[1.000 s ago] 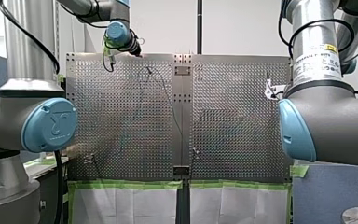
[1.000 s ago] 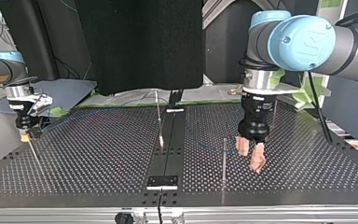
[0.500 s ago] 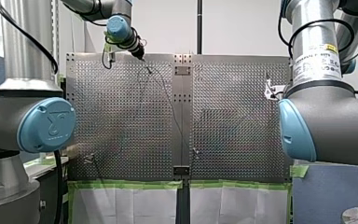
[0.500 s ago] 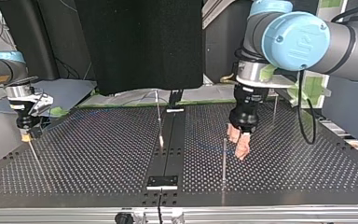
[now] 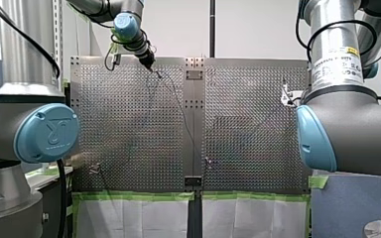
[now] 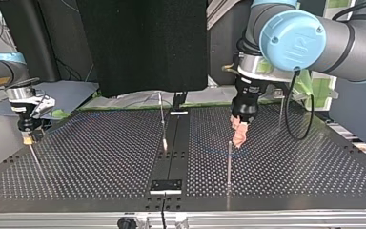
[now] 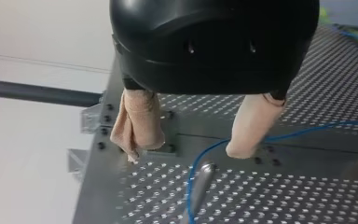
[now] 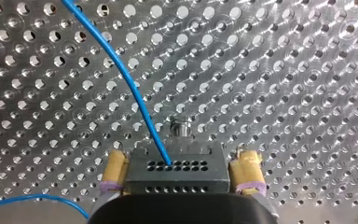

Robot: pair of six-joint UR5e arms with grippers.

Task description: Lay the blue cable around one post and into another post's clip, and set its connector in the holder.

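My left gripper (image 7: 184, 154) is open, its beige fingers close beside the top of a thin metal post (image 7: 200, 179). The blue cable (image 7: 193, 170) curves past that post between the fingers, close to one pad. In the top view this gripper (image 6: 238, 133) hangs just behind and right of the post's top. My right gripper (image 8: 181, 156) has yellow pads on both sides of the grey connector (image 8: 177, 175), shut on it, and the blue cable (image 8: 121, 70) leaves the connector's face. At the top view's left edge it (image 6: 27, 137) hovers low over the table.
The perforated table (image 6: 100, 162) carries another slim post (image 6: 162, 119) near its centre rail and one (image 6: 280, 114) at the far right. A small plate (image 6: 166, 185) sits on the rail near the front edge. The cable (image 5: 178, 106) trails across the board in the front view.
My left gripper has moved toward the top view's left and farther from that camera, turning as it went, and now stands beside the post. My right gripper has stayed put.
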